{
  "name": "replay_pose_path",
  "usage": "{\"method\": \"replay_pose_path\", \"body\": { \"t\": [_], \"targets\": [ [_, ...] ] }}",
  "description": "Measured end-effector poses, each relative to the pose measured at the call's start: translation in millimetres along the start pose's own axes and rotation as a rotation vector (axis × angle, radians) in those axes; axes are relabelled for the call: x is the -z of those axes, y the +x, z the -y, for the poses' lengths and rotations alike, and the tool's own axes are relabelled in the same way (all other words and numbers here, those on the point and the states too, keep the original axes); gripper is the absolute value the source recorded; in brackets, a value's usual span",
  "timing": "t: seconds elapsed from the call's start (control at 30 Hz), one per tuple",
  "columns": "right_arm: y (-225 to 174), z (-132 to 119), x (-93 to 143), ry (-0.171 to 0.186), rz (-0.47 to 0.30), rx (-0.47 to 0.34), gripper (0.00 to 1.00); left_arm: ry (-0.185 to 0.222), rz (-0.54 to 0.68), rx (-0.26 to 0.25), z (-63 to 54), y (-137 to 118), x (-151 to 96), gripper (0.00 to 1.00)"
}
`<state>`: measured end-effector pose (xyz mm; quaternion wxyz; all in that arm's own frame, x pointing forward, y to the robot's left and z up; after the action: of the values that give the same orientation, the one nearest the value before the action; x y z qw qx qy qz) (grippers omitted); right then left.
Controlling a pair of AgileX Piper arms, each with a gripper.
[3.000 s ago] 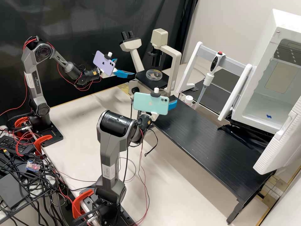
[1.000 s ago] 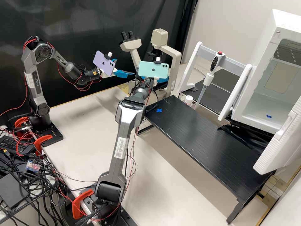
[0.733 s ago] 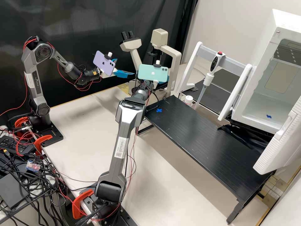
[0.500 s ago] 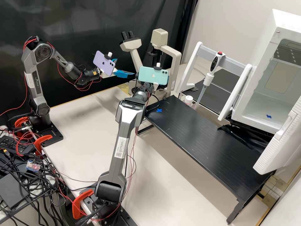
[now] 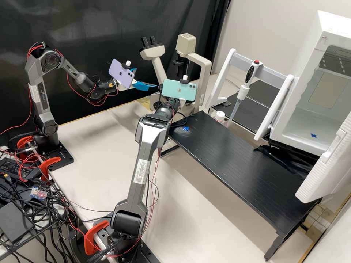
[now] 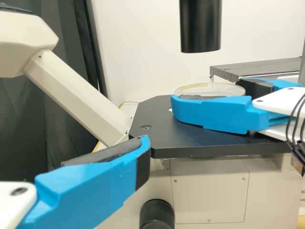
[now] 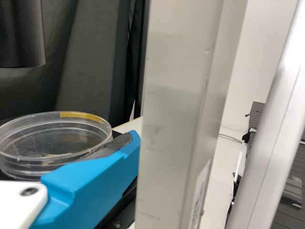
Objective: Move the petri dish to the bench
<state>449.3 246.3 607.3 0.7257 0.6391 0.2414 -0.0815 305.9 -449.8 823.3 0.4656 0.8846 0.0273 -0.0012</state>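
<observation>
OK, live from my remote stn: petri dish [image 7: 52, 138] was at the microscope [image 5: 185, 44], w/ its black stage [image 6: 155, 121] below it. My right gripper [image 5: 181, 102] was right there too, fingers [image 7: 95, 179] well parted, one each side of the dish; cdn't tell if they gripped it or only flanked it. My left gripper [image 5: 146, 77] hung on the eyepiece side of the scope, fingers [image 6: 90, 186] wide apart, nothing btwn them. Black counter [image 5: 237, 160] ran out from near the scope's foot, w/ a blue cross [image 5: 186, 128] at the scope end. Pipette [image 5: 250, 75] stood upright, apart from the scope, past its pillar.
</observation>
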Motion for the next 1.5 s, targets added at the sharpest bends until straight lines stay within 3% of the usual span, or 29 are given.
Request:
{"method": "replay_pose_path", "body": {
  "t": [0.57,0.8,0.97,1.0,1.17,1.5],
  "targets": [
    [-2.8,5.1,-10.3,-0.024,-0.033,-0.051,0.0,0.0,0.0,0.0,0.0,0.0,0.0,1.0],
    [-13.7,3.1,-17.4,0.003,-0.052,-0.062,0.0,0.0,0.0,0.0,0.0,0.0,0.0,1.0],
    [-32.2,3.4,-21.5,0.044,-0.071,-0.028,0.0,0.0,0.0,0.0,0.0,0.0,0.0,1.0],
    [-36.7,5.9,-22.5,0.027,-0.074,-0.009,0.0,0.0,0.0,0.0,0.0,0.0,0.0,1.0],
    [-66.8,7.3,-22.4,0.016,-0.095,0.036,0.0,0.0,0.0,0.0,0.0,0.0,0.0,1.0],
    [-135.8,0.4,-23.2,0.015,-0.141,-0.012,0.0,0.0,0.0,0.0,0.0,0.0,0.0,1.0]
  ]
}}
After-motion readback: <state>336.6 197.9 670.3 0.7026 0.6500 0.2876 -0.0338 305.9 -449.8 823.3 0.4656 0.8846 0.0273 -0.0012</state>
